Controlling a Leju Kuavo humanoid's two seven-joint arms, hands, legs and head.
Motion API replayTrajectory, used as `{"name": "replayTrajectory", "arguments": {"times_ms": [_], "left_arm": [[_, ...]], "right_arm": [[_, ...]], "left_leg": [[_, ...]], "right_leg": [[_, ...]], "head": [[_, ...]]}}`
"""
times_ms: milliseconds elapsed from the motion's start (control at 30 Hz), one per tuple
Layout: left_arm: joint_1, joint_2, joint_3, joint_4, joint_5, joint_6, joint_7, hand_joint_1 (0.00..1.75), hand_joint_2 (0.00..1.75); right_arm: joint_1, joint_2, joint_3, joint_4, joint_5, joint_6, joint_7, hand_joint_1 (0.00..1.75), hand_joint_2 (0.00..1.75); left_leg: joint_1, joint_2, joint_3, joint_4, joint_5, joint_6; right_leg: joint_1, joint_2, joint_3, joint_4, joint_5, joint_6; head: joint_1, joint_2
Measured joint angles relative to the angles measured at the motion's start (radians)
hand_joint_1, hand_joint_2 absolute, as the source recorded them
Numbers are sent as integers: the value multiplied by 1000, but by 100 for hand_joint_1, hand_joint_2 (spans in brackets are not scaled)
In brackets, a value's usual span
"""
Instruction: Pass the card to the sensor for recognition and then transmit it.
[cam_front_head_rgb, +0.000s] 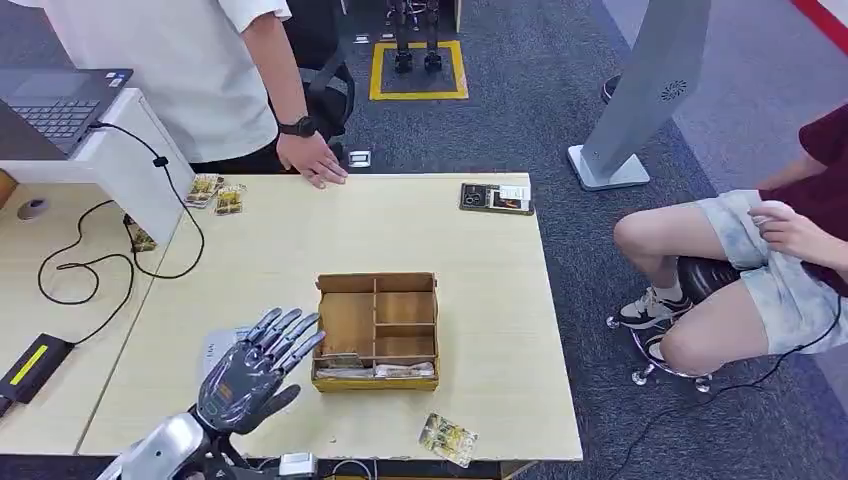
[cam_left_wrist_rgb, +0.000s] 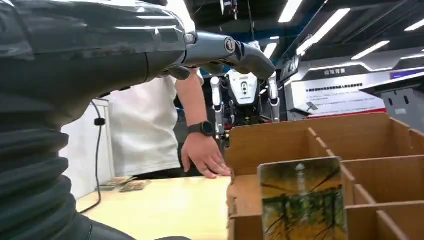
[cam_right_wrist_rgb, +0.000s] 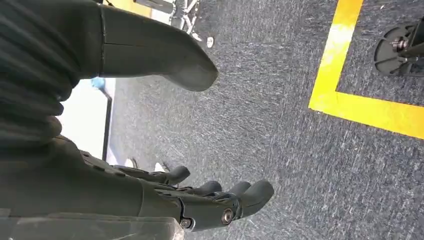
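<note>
My left hand (cam_front_head_rgb: 255, 365) hovers over the table's front left with its fingers spread, holding nothing, just left of a wooden divided box (cam_front_head_rgb: 377, 300). Cards (cam_front_head_rgb: 375, 370) lie in the box's front compartment. In the left wrist view a yellow-green picture card (cam_left_wrist_rgb: 303, 200) stands upright in the box (cam_left_wrist_rgb: 300, 140), below and beyond my fingers (cam_left_wrist_rgb: 225, 50). Another card (cam_front_head_rgb: 448, 438) lies loose near the table's front edge. A black flat device (cam_front_head_rgb: 496, 197) sits at the far edge. My right hand (cam_right_wrist_rgb: 100, 185) hangs over the carpet, fingers apart and empty.
A standing person rests a hand (cam_front_head_rgb: 312, 158) on the table's far edge. More cards (cam_front_head_rgb: 215, 192) lie at the far left. A laptop (cam_front_head_rgb: 55, 105) on a white stand and cables sit to the left. A seated person (cam_front_head_rgb: 740, 270) is on the right. A pale flat pad (cam_front_head_rgb: 212, 346) lies partly under my left hand.
</note>
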Motion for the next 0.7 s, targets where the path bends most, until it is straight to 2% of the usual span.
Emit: {"name": "replayTrajectory", "arguments": {"times_ms": [200,333,600,700], "left_arm": [[-50,-36,-35,20,4,-43,2,0,175],[-84,-54,-63,41,-11,-95,23,0,175],[-139,-69,-107,68,-20,-161,43,0,175],[-144,-69,-112,70,-20,-166,43,0,175]], "right_arm": [[-3,0,0,0,11,1,4,0,175],[-5,0,0,0,22,3,6,0,175],[-8,0,0,0,32,5,6,0,175],[-9,0,0,0,33,5,7,0,175]], "left_leg": [[0,0,0,0,0,0],[0,0,0,0,0,0],[0,0,0,0,0,0],[0,0,0,0,0,0]], "right_leg": [[0,0,0,0,0,0],[0,0,0,0,0,0],[0,0,0,0,0,0],[0,0,0,0,0,0]], "head": [[0,0],[0,0],[0,0],[0,0]]}}
